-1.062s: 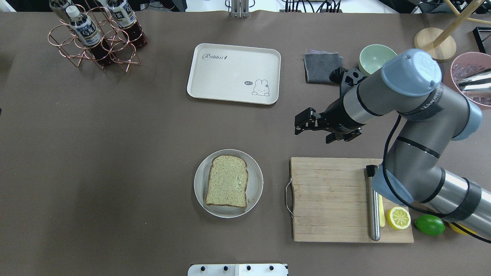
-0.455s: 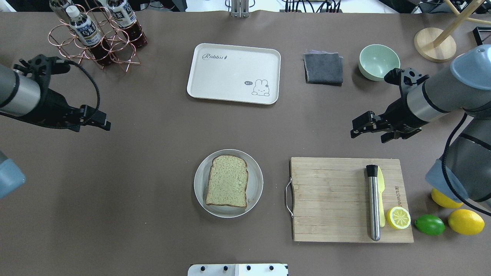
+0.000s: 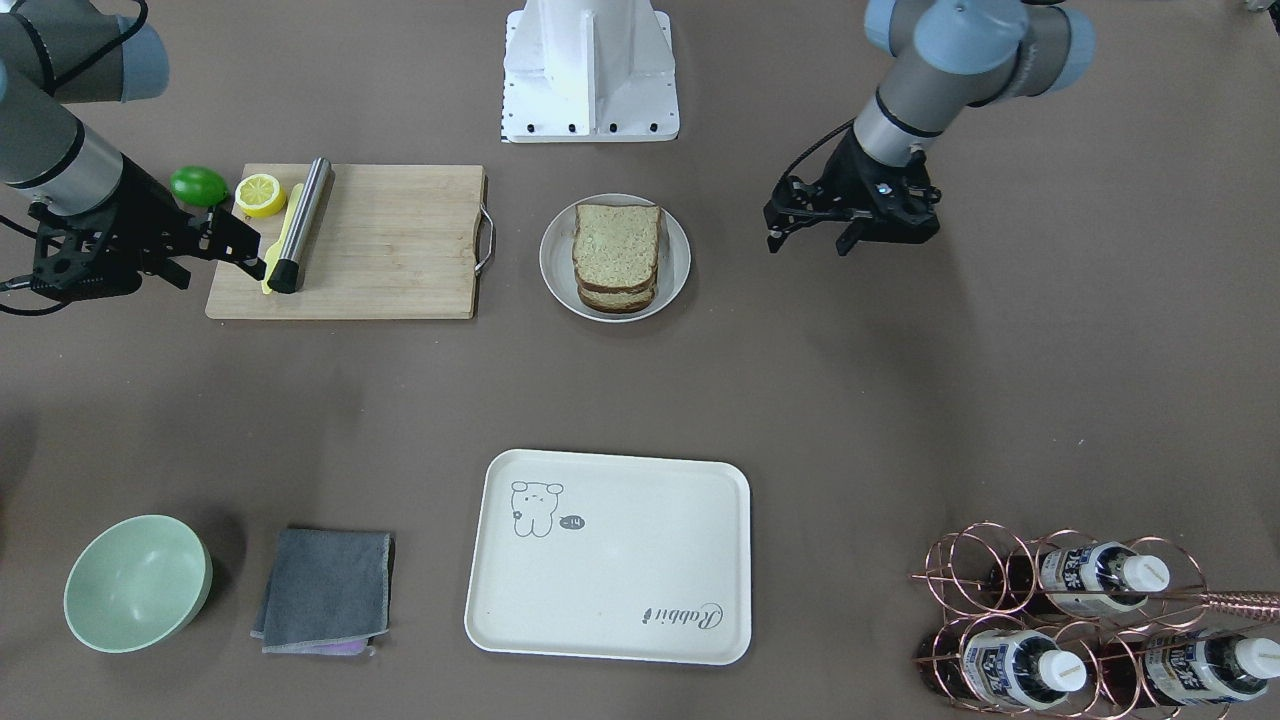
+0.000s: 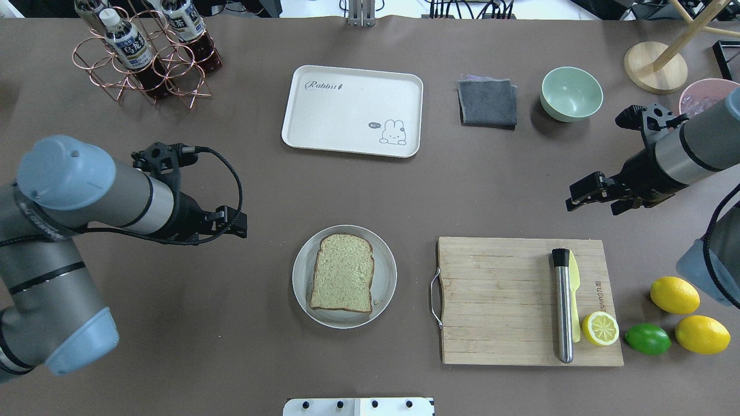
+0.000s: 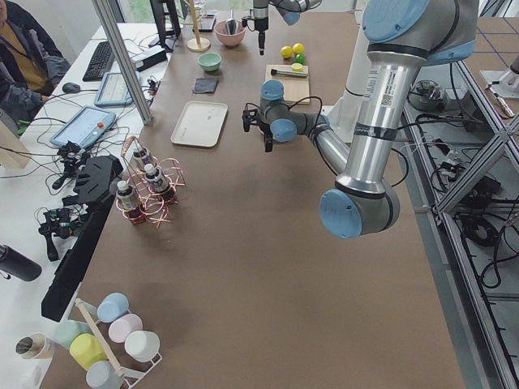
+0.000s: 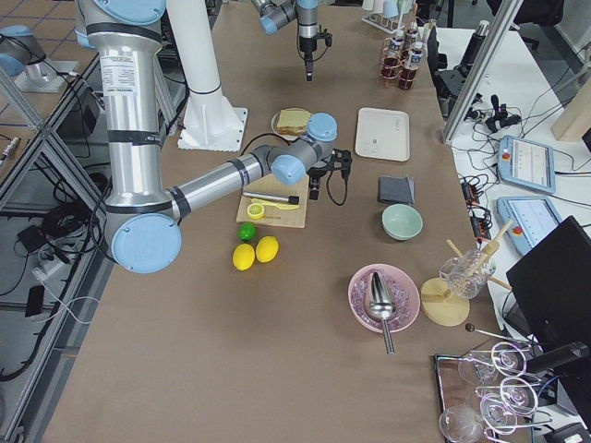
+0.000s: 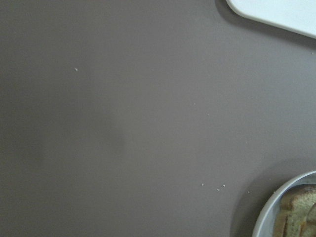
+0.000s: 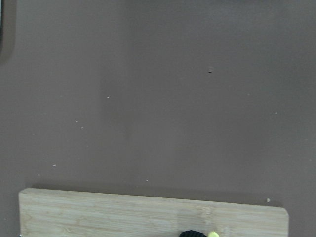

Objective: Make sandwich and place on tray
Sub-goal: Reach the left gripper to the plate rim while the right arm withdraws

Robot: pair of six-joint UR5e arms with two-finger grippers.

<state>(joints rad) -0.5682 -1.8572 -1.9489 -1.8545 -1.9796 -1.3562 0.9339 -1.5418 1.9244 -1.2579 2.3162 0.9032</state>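
Sandwich (image 3: pixel 615 245): two bread slices are stacked on the round plate (image 3: pixel 553 262); no egg can be made out between them. Assembly is judged done or nearly so.
Tray (image 3: pixel 610 600): set well apart from the plate, not yet loaded.
Left hand (image 3: pixel 808 243): spread, nothing held, near the plate.
Right hand (image 4: pixel 592 207): spread, nothing held, near the cutting board (image 4: pixel 497 300).
Transfer to the tray is left.

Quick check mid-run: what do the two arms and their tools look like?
The left arm and right arm are both silver-grey tubes with pale blue rounded joint caps and black bands. The left tool and right tool are black and blocky. A black cable trails from each wrist.
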